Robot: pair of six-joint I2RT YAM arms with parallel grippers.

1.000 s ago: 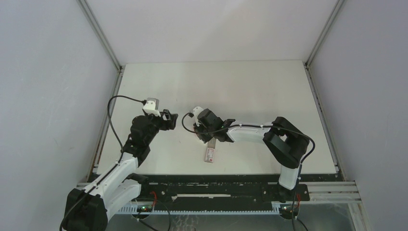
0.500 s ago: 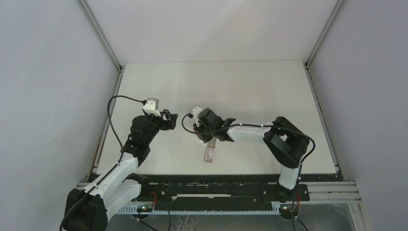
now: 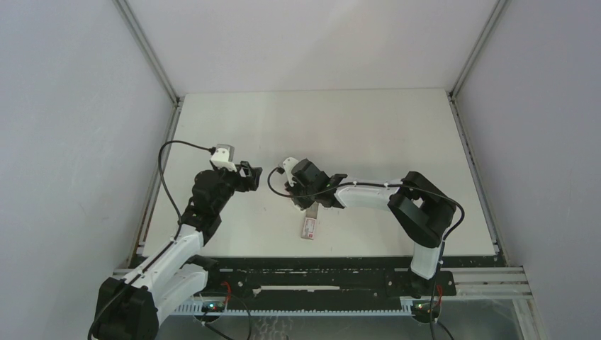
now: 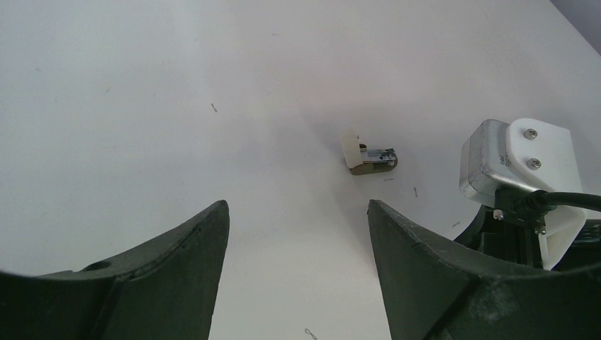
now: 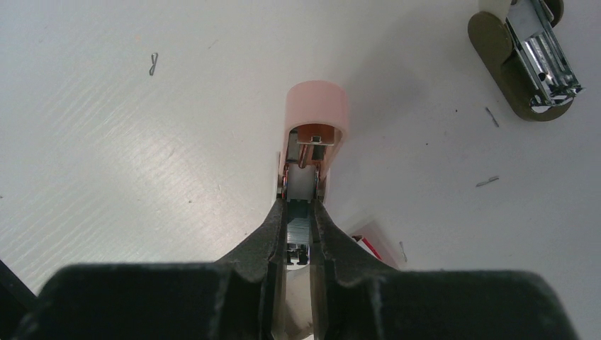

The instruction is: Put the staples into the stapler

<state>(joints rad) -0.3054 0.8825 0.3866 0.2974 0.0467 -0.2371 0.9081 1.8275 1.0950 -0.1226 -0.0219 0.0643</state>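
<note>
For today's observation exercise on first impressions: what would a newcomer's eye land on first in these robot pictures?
First, the right gripper, closed on a tiny open stapler with a pink rounded cap and copper-coloured rails, near the middle of the white table. Next, a second tiny olive stapler with a white end, silver channel showing, lying ahead of the open left gripper.

Looks like a robotics lab test cell. A white table (image 3: 368,134) is boxed in on 3 sides by plain grey panels (image 3: 71,142) (bare, same tone all round) set in aluminium posts (image 3: 145,49). The left arm (image 3: 181,241) & right arm (image 3: 368,195), white-and-black, are bolted to a black rail (image 3: 319,273) at the near edge, w/ exposed red wiring (image 3: 227,289) below. A loose black cable (image 3: 164,180) runs to a wrist cam (image 3: 225,156). The black two-finger left gripper (image 4: 298,209) and right gripper (image 5: 301,202) fill the wrist views.
</note>
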